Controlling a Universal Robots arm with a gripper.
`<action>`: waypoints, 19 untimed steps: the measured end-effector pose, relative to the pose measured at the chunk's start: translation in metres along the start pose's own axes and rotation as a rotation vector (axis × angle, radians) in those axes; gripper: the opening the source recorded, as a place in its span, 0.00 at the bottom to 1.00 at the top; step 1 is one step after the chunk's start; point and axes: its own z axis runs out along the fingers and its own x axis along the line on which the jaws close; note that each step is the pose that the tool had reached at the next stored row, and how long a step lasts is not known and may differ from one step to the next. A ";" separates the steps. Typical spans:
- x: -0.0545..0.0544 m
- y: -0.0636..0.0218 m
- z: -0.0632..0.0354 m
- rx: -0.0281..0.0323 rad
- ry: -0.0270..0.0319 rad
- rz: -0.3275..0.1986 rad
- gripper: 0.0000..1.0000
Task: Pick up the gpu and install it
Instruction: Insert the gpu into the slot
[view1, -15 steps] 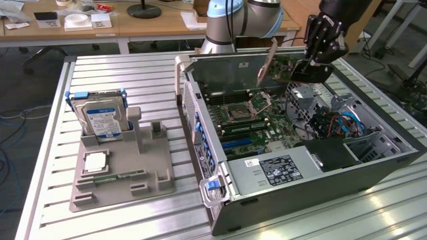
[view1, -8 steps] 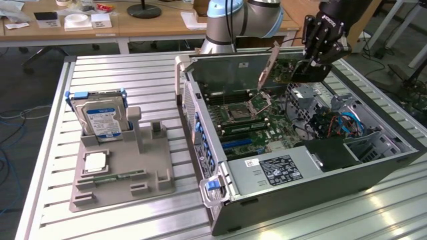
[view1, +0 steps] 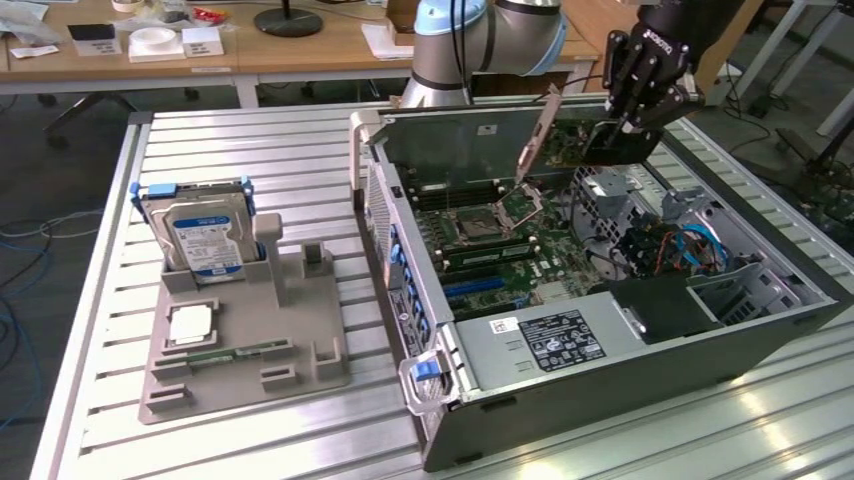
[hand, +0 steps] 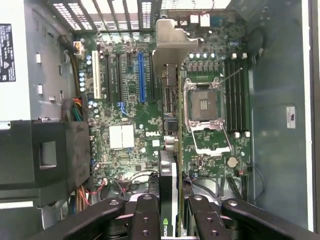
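GPU (view1: 587, 143) is clamped between the two fingers of the gripper (view1: 638, 118) and hangs on edge over the open computer case (view1: 601, 370), near the far end of the case in the exterior view. It is tilted, and its silvery bracket slants down toward the motherboard (view1: 487, 255) without being seated in any slot. In the wrist view the GPU (hand: 172, 175) appears edge-on. It runs away from the gripper (hand: 175, 220), whose black fingers (hand: 145, 215) close on the card from both sides.

A ribbed metal table (view1: 240, 150) carries everything. The case lies on its side with the panel off, showing the motherboard (hand: 130, 100). On the board, the processor socket (hand: 205, 107) sits to one side of the card's line and a long blue slot (hand: 141, 77) to the other.

Toward the exterior view's left, well apart from the case, stands a grey holder (view1: 300, 345). A hard drive (view1: 200, 235) with a blue-white label stands upright in it, and a small green memory stick (view1: 243, 352) lies lower down on it.
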 end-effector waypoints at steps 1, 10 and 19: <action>0.000 0.0000 0.0001 -0.0008 0.0008 -0.015 0.27; 0.000 0.0000 0.0002 -0.0019 0.0021 -0.042 0.27; 0.000 0.0022 0.0022 0.0072 0.0067 -0.063 0.27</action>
